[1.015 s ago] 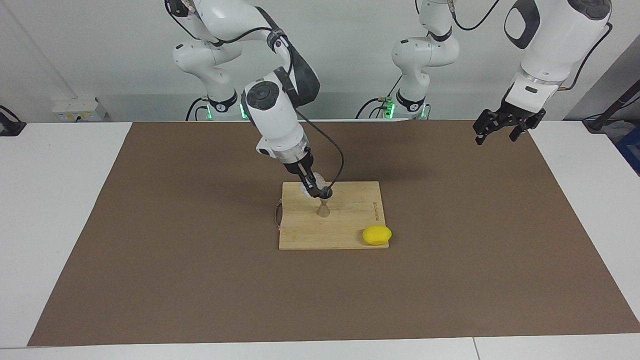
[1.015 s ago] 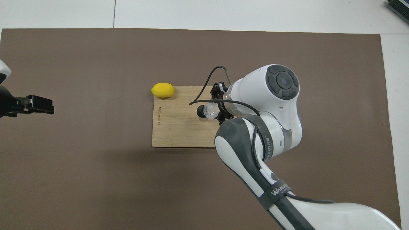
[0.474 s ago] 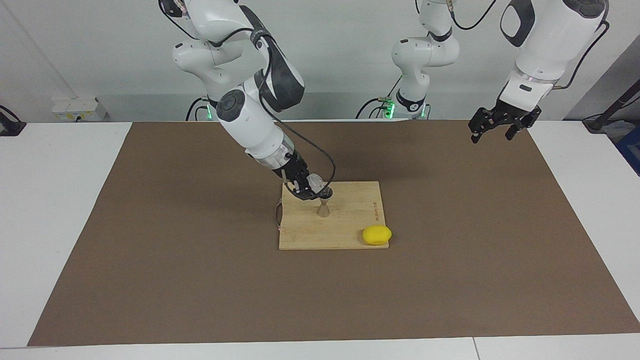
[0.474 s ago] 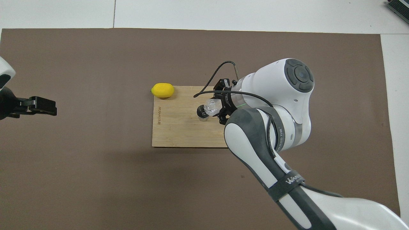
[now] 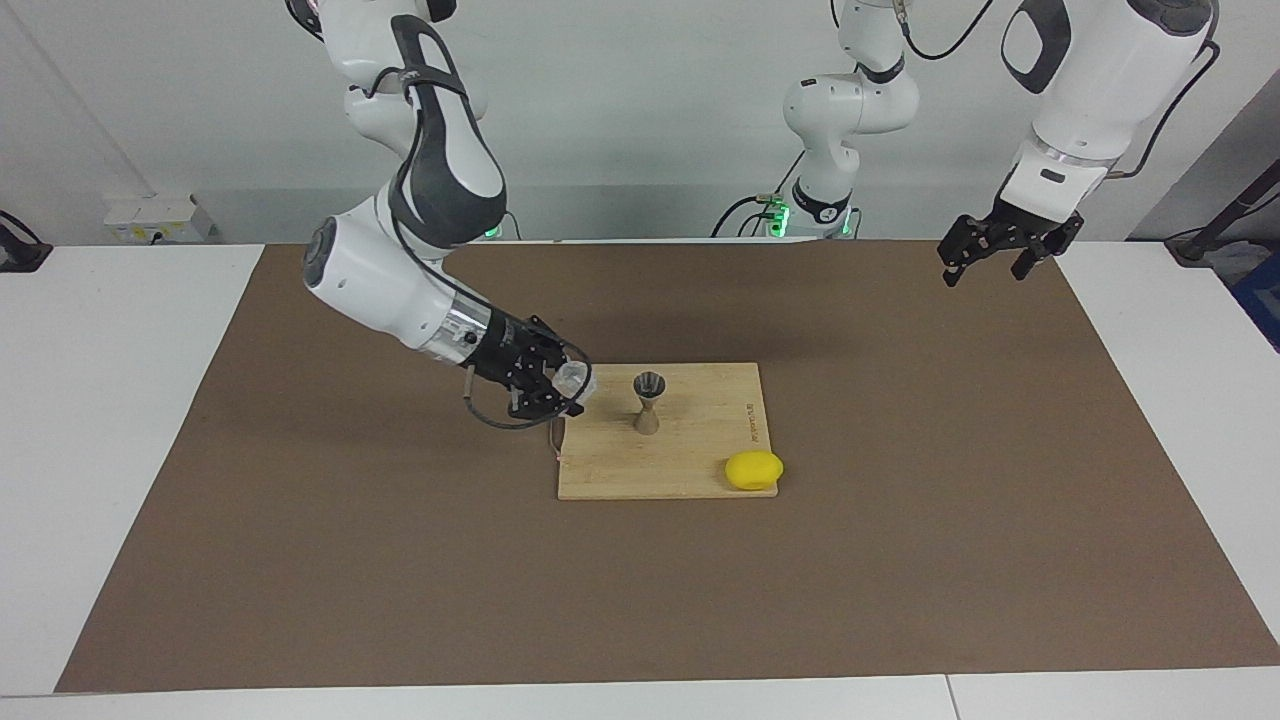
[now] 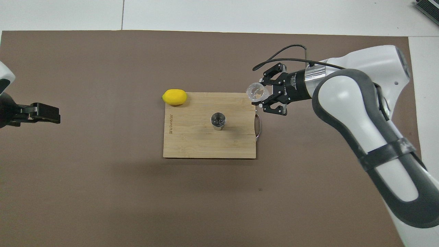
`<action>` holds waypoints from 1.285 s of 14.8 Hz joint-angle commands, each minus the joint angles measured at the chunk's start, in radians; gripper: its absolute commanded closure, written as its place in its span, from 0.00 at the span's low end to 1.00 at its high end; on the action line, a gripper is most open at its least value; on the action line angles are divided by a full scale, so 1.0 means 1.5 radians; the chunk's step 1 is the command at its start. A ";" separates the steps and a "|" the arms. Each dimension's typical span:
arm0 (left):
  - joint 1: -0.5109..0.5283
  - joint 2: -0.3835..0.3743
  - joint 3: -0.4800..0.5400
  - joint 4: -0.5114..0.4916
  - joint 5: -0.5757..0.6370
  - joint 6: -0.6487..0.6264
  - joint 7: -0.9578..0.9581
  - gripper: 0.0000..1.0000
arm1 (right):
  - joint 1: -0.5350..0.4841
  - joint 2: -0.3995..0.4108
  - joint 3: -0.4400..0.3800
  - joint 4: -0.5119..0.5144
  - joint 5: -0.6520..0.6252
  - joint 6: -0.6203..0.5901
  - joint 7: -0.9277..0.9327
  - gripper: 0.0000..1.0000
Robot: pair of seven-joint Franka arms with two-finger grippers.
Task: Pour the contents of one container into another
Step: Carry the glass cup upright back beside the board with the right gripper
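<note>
The glass cup [image 5: 573,378] has been carried away from above the jigger [image 5: 648,402] since half a second ago; then it was tipped right over the jigger's mouth, now it is held over the cutting board's [image 6: 192,144] edge at the right arm's end, well to the side of the jigger. The right arm has been swung up and outward. The left gripper [image 5: 991,262] is unchanged, raised over the brown mat [image 5: 400,560] at the left arm's end of the counter, its fingers spread wide and empty.

The cup is clamped between the fingers of the right gripper [image 6: 265,94], lying nearly on its side with its mouth turned away from the wrist; nothing can be made out inside it. The jigger stands upright on the middle of the board, apart from the fingers, its upper cone open; whether it holds anything cannot be told.

A lemon [image 6: 175,96] is seen at the board's corner, well apart from both sets of fingers.
</note>
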 commanded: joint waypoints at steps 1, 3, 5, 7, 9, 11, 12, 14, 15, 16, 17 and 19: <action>-0.009 -0.003 0.007 0.005 0.009 -0.010 -0.010 0.00 | -0.053 -0.018 0.007 -0.026 0.061 -0.007 -0.014 1.00; -0.011 -0.003 0.007 0.004 0.009 -0.010 -0.011 0.00 | -0.095 -0.027 0.007 -0.052 0.100 0.000 -0.015 1.00; -0.011 -0.003 0.007 0.003 0.009 -0.010 -0.011 0.00 | -0.135 -0.036 0.007 -0.078 0.126 0.005 -0.047 1.00; -0.012 -0.003 0.007 0.002 0.009 -0.010 -0.011 0.00 | -0.163 -0.036 0.007 -0.105 0.155 0.000 -0.121 1.00; -0.012 -0.003 0.007 0.002 0.009 -0.011 -0.010 0.00 | -0.186 -0.035 0.007 -0.138 0.206 -0.007 -0.213 1.00; -0.012 -0.003 0.006 0.004 0.009 -0.010 -0.011 0.00 | -0.200 -0.029 0.007 -0.166 0.243 -0.014 -0.285 1.00; -0.012 -0.003 0.006 0.006 0.009 -0.010 -0.010 0.00 | -0.203 -0.018 0.007 -0.169 0.266 -0.033 -0.302 1.00; -0.012 -0.003 0.006 0.008 0.009 -0.016 -0.011 0.00 | -0.204 0.013 0.007 -0.175 0.298 -0.061 -0.352 1.00; -0.012 -0.003 0.007 0.009 0.009 -0.020 -0.011 0.00 | -0.205 0.029 0.007 -0.178 0.310 -0.075 -0.377 1.00; -0.011 -0.003 0.007 0.008 0.009 -0.022 -0.011 0.00 | -0.205 0.041 0.007 -0.183 0.323 -0.091 -0.401 1.00; -0.010 -0.003 0.007 0.009 0.009 -0.024 -0.010 0.00 | -0.206 0.051 0.007 -0.185 0.327 -0.095 -0.412 1.00; -0.007 -0.003 0.010 0.010 0.009 -0.042 -0.008 0.00 | -0.210 0.069 0.007 -0.185 0.327 -0.097 -0.413 1.00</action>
